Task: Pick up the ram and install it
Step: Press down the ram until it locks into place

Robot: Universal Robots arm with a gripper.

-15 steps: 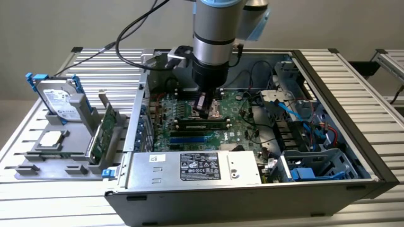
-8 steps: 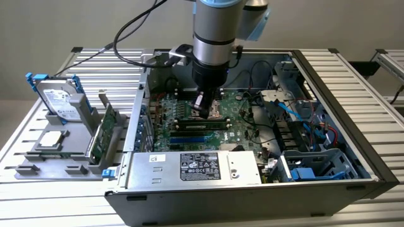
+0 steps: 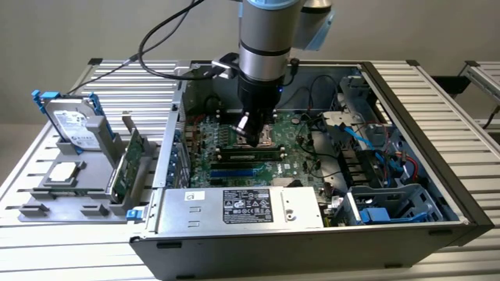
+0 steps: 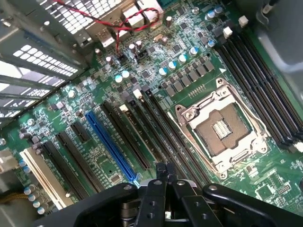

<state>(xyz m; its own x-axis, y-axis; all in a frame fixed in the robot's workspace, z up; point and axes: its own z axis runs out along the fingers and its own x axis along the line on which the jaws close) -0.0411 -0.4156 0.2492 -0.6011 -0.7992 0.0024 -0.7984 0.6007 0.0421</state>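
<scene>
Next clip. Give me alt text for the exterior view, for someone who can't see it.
A robot arm reaches down into an open computer case, its gripper just above a ram stick lying in a slot on the green motherboard. On the exterior view's left, a grey rack holds a hard drive and a green card.

Plain beige wall [image 3: 93,23] at 12 o'clock, pretty evenly lit. Everything sits on a ribbed aluminium table [image 3: 453,134], and a second table [image 3: 484,76] like it pokes in around 2 o'clock.
</scene>
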